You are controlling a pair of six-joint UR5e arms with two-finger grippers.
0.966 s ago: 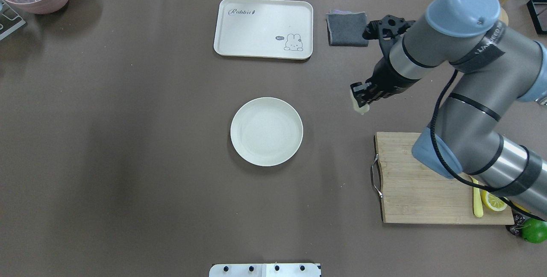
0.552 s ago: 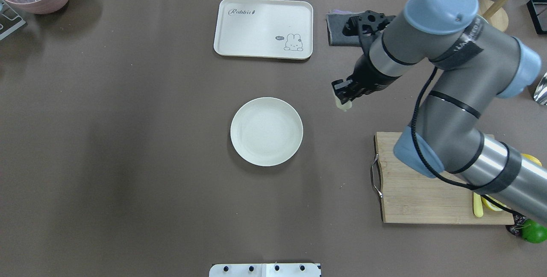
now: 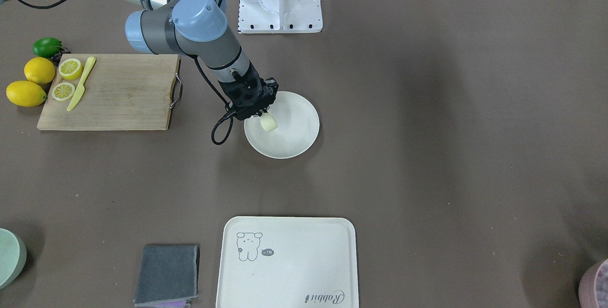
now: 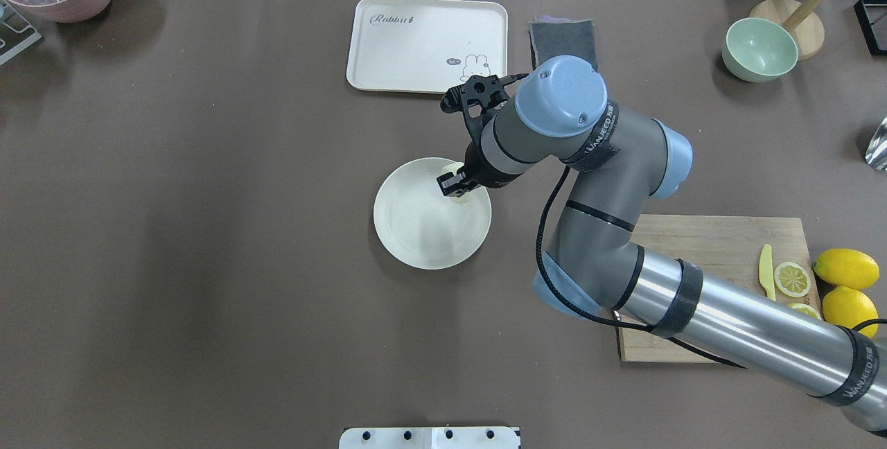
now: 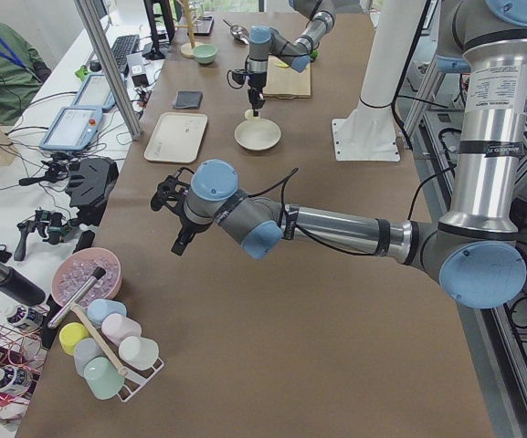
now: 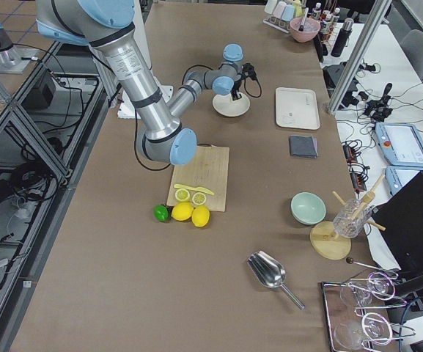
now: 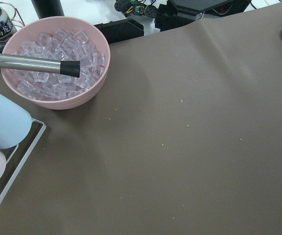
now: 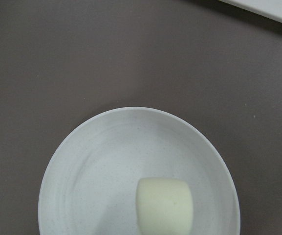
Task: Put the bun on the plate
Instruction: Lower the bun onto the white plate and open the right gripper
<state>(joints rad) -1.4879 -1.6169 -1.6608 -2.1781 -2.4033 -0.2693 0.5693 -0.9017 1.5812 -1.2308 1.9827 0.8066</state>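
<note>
The bun (image 3: 268,123) is a small pale cream lump held at the tip of my right gripper (image 3: 260,114), which is shut on it. It hangs over the side of the plate (image 3: 304,141) nearer the cutting board, just above the dish. From overhead, the right gripper (image 4: 454,187) and wrist cover most of the bun (image 4: 461,198) over the plate (image 4: 416,234). The right wrist view looks straight down on the bun (image 8: 165,203) and the plate (image 8: 106,161). My left gripper (image 5: 180,239) hovers near the pink ice bowl; I cannot tell its state.
A cream tray (image 4: 416,40) with a drawing and a grey cloth (image 4: 563,37) lie beyond the plate. To the right lies a cutting board (image 4: 714,255) with lemon slices, a knife and whole lemons. A green bowl (image 4: 759,50) stands far right. A pink ice bowl (image 7: 53,63) stands far left.
My right arm has swung left with the bun, from open table right of the plate to over the plate's right part. The plate has not moved.
</note>
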